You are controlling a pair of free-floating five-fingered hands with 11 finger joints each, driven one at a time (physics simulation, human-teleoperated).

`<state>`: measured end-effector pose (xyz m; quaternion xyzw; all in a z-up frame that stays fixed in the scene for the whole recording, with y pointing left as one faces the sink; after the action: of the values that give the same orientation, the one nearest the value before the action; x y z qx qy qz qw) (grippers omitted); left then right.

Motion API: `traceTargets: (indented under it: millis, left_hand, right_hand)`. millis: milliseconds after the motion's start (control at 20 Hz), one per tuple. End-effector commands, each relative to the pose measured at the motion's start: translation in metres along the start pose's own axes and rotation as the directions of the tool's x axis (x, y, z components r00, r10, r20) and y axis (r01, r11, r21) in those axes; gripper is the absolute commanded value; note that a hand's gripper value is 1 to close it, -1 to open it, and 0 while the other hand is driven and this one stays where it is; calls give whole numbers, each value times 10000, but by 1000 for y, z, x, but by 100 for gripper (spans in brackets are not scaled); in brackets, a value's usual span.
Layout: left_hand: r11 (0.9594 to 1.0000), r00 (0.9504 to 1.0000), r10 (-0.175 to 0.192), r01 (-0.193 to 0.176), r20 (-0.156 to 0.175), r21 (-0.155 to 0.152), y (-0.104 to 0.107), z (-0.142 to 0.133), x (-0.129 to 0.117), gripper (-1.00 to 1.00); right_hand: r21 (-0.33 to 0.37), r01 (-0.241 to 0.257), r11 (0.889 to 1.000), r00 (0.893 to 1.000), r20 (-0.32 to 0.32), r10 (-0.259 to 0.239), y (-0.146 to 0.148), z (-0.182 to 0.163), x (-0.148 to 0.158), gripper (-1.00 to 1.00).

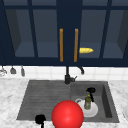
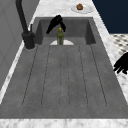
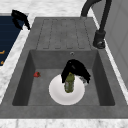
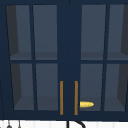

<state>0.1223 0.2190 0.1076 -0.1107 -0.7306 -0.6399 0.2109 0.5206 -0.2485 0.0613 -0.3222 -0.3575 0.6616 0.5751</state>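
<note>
- The left hand (image 1: 40, 119) hangs at the front edge of the grey stone sink (image 1: 45, 100), over the marbled tabletop (image 1: 11, 100); in the left side view (image 2: 122, 63) its fingers droop loosely and hold nothing.
- A big glossy red ball (image 1: 67, 115) sits low in the front view, between the two hands, and covers part of the white round plate (image 1: 93, 111).
- The small olive-green glass bottle with a yellow cap (image 1: 87, 102) stands upright on that plate in the sink's deep right basin, its long axis vertical.
- The right hand (image 1: 90, 90) is directly above the bottle; in the right side view (image 3: 75, 68) its fingers arch downward around the bottle's top, close about the cap. Whether they actually pinch it, I cannot tell.
- The bottle thus lies straight below the right hand, which is far nearer to it than the left hand; the left hand is well apart, across the ribbed draining board (image 2: 65, 80).
- A tiny red object (image 3: 36, 74) lies on the basin floor, near the plate's edge.
- The black tap (image 1: 68, 75) rises behind the sink; a yellow oblong thing (image 1: 86, 50) lies on a shelf in the dark-blue glass-door cabinet (image 4: 67, 37).
</note>
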Motion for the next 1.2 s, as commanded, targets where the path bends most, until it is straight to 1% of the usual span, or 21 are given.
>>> traceTargets:
  millis: [0,150,400,600,750,800,850,900,950,1000,1100,1150]
  left_hand:
    - [10000,10000,0,0,0,0,0,0,0,0]
    - [10000,10000,0,0,0,0,0,0,0,0]
    - [10000,10000,0,0,0,0,0,0,0,0]
    - [10000,10000,0,0,0,0,0,0,0,0]
    - [10000,10000,0,0,0,0,0,0,0,0]
    - [10000,10000,0,0,0,0,0,0,0,0]
    - [10000,10000,0,0,0,0,0,0,0,0]
    - [10000,10000,0,0,0,0,0,0,0,0]
    - [10000,10000,0,0,0,0,0,0,0,0]
    - [10000,10000,0,0,0,0,0,0,0,0]
    - [10000,10000,0,0,0,0,0,0,0,0]
    - [10000,10000,0,0,0,0,0,0,0,0]
  right_hand:
    - [-67,20,10000,10000,-48,-20,-11,7,0,-100]
    - [-294,15,9996,9999,-129,-19,-16,13,0,-100]
    - [-651,-19,9979,9999,-141,10,-30,34,-4,-100]
    - [-581,29,9983,10000,-59,-33,-45,52,-6,-100]
    - [-663,-119,9977,9999,22,121,-43,61,-5,-100]
    - [-904,-100,9959,9999,-138,88,-46,62,-6,-100]
    - [-1047,32,9945,9991,-423,-77,-49,67,-11,-100]
    - [-406,-273,9988,9996,67,276,-48,53,-3,-100]
    - [-639,-107,9979,9999,-82,102,-46,59,-6,-100]
    - [-594,-199,9980,9998,-32,197,-47,59,-6,-100]
    - [-650,-143,9978,9999,-51,140,-47,59,-6,-100]
    - [-583,-15,9983,9997,-260,0,-43,65,-2,-100]
